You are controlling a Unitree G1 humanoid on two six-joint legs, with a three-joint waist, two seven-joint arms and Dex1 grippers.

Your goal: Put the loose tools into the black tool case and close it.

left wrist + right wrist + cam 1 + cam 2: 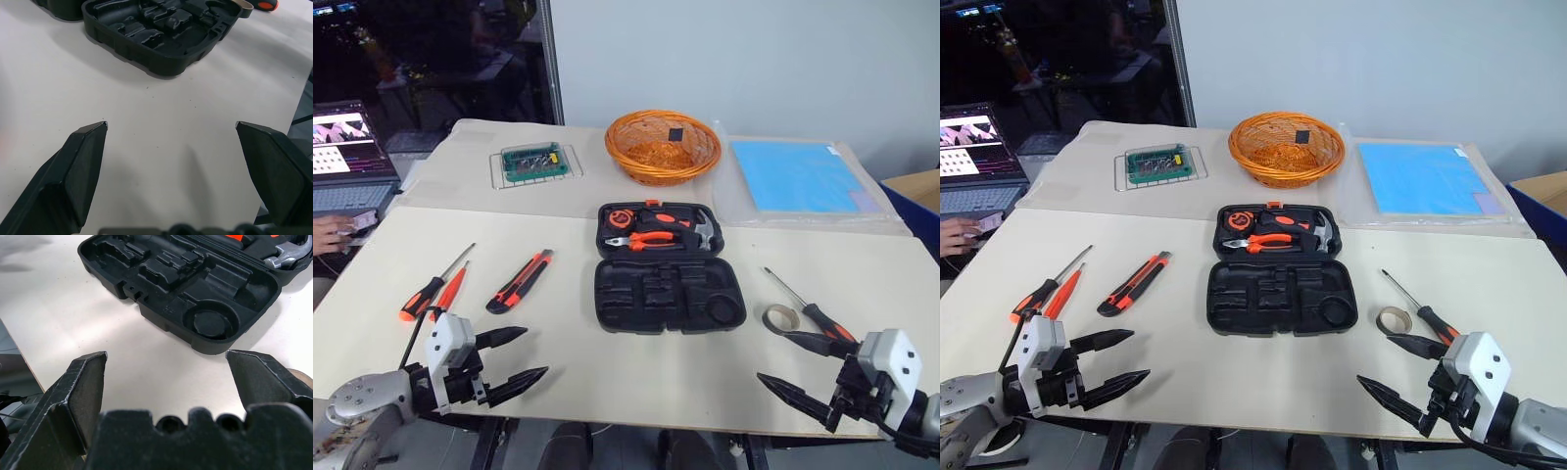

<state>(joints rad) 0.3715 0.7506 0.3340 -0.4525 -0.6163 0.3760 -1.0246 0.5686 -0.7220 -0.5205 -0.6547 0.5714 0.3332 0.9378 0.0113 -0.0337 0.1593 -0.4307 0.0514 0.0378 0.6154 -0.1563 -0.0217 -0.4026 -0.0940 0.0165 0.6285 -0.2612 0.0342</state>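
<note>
The black tool case (668,294) lies open in the middle of the table. Its near half shows empty moulded recesses; its far half holds a hammer and pliers (656,233). Left of the case lie two screwdrivers (435,286) and an orange-and-black utility knife (521,281). To its right lie a third screwdriver (811,310) and a beige ring of tape (781,317). My left gripper (536,352) hovers open near the front edge, below the knife, with nothing in it. My right gripper (772,356) is open and empty just in front of the tape. The right wrist view looks at the case's round recess (210,323).
At the back stand an orange wicker basket (663,145), a green bit holder on a wire rack (536,162) and a blue sheet (800,176). A laptop (347,147) and a person's hand (337,233) are at the far left. The table's front edge runs just under both grippers.
</note>
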